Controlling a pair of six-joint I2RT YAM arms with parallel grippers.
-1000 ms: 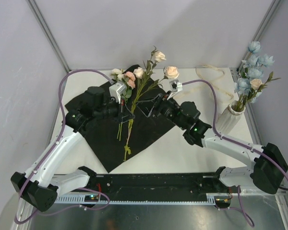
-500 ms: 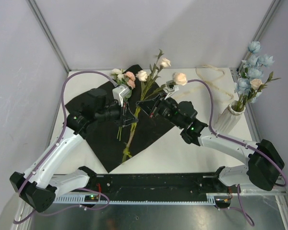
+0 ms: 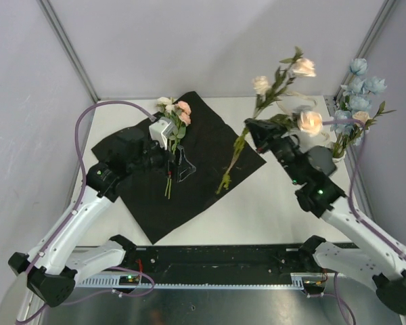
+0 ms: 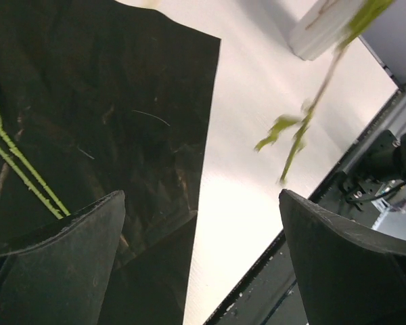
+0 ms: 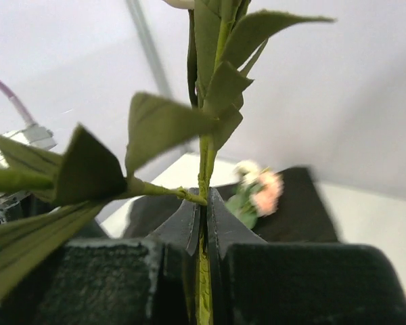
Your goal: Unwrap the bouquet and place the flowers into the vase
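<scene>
Clenched tight, my right gripper pinches the green stem of a cream-bloomed sprig of the flowers. It holds the sprig tilted in the air at centre right of the top view, lower tip over the edge of the black wrapping sheet. My left gripper gapes wide, nothing between its fingers, over the sheet at centre left, beside a small bunch of pink and cream blooms lying there. The vase stands at far right, holding blue blooms.
</scene>
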